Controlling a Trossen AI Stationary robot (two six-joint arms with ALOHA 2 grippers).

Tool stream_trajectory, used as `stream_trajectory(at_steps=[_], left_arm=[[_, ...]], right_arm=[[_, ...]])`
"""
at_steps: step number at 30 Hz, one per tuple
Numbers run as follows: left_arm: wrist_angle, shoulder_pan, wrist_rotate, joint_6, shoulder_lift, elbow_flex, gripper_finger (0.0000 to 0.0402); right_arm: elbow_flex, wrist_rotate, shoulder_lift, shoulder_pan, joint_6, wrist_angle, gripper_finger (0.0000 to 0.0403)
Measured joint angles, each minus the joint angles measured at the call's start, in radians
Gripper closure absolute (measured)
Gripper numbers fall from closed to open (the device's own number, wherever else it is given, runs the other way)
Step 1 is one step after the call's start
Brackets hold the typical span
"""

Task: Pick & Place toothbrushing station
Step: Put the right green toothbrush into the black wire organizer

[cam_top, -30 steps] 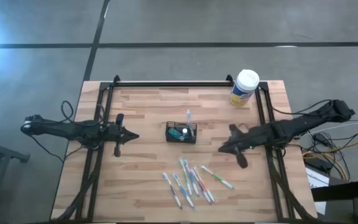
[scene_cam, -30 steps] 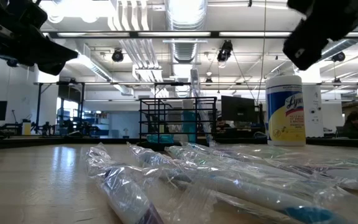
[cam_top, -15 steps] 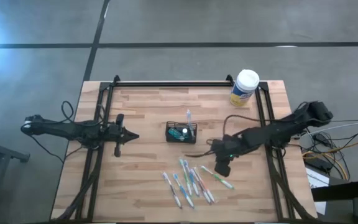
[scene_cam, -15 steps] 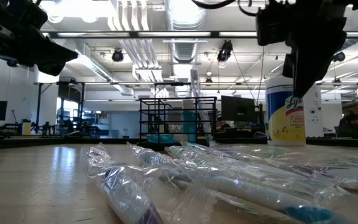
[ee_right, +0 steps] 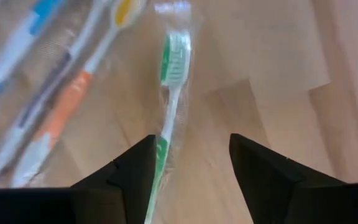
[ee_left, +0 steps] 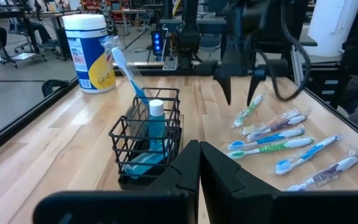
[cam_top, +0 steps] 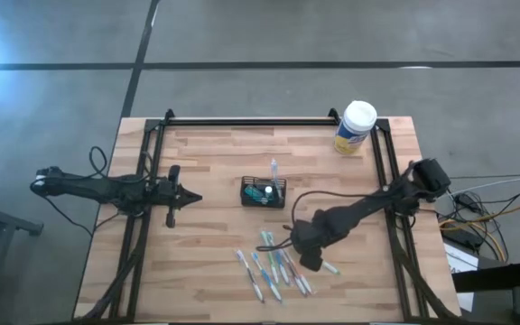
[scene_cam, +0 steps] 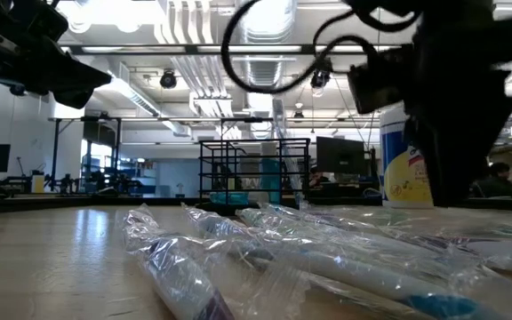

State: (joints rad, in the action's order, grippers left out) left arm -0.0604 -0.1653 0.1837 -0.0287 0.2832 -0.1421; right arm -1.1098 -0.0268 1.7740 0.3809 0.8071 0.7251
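The right hand point(cam_top: 315, 262) hangs spread open over a green wrapped toothbrush point(ee_right: 169, 93), its two fingers point(ee_right: 123, 171) either side of the handle, nothing gripped. Around it more wrapped toothbrushes point(cam_top: 269, 264) lie near the desk's point(cam_top: 215, 271) front edge. The black wire holder point(cam_top: 264, 192) stands mid-desk, a toothbrush upright inside. The left hand point(cam_top: 171, 215) waits clenched near the left edge.

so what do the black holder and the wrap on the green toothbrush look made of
Holder: looks like thin metal wire with a matte black coating, an open grid you can see through. Wrap on the green toothbrush: apparently clear thin plastic film, glossy and crinkled, with the brush visible inside.
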Motion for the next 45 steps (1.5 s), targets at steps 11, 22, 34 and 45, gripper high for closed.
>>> stream_trajectory(at_steps=[11,22,34,45], left_arm=[[0.000,0.000,0.000,-0.001,0.000,0.000,0.0390],[0.000,0.000,0.000,0.001,0.000,0.000,0.0390],[0.000,0.000,0.000,0.009,0.000,0.000,0.0390],[0.000,0.000,0.000,0.009,0.000,0.000,0.0390]], right_arm=[[0.085,0.013,0.046,0.039,0.001,-0.027,0.0197],[0.098,0.075,0.061,0.047,-0.058,-0.036,0.0253],[0.107,0.163,0.006,0.048,-0.108,-0.047,0.0385],[0.104,0.163,-0.153,0.038,0.007,-0.047,0.0294]])
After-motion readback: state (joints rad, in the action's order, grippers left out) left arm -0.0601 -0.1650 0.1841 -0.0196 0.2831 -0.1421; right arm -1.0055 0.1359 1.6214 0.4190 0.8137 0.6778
